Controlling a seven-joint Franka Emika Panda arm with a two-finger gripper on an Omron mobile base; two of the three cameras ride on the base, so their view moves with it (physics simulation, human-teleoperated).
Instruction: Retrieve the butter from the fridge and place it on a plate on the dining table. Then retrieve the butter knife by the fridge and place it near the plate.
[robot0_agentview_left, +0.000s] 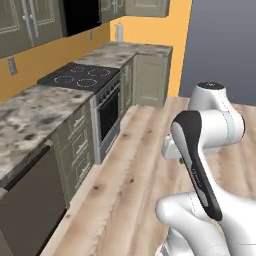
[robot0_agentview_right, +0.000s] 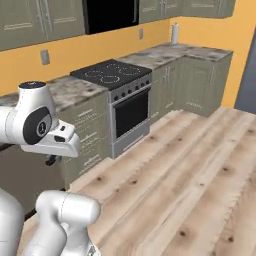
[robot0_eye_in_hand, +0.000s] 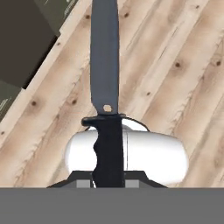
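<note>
My gripper (robot0_eye_in_hand: 109, 183) is shut on the butter knife (robot0_eye_in_hand: 105, 57). In the hand view its black handle sits between my fingertips and its long grey blade points away from the hand, over the wooden floor. In the right base view the hand hangs low at the left, with the gripper (robot0_agentview_right: 50, 160) under it, in front of the wall counter's cupboards. The butter, the plate, the fridge and the dining table are out of view.
A marbled wall counter (robot0_agentview_left: 30, 112) runs along the left with a black cooktop (robot0_agentview_left: 80, 76) and an oven (robot0_agentview_left: 107, 115) under it. A dark appliance front (robot0_agentview_left: 30, 210) stands nearest. Open wooden floor (robot0_agentview_right: 190, 170) stretches to the right. A white roll (robot0_agentview_right: 174, 34) stands in the corner.
</note>
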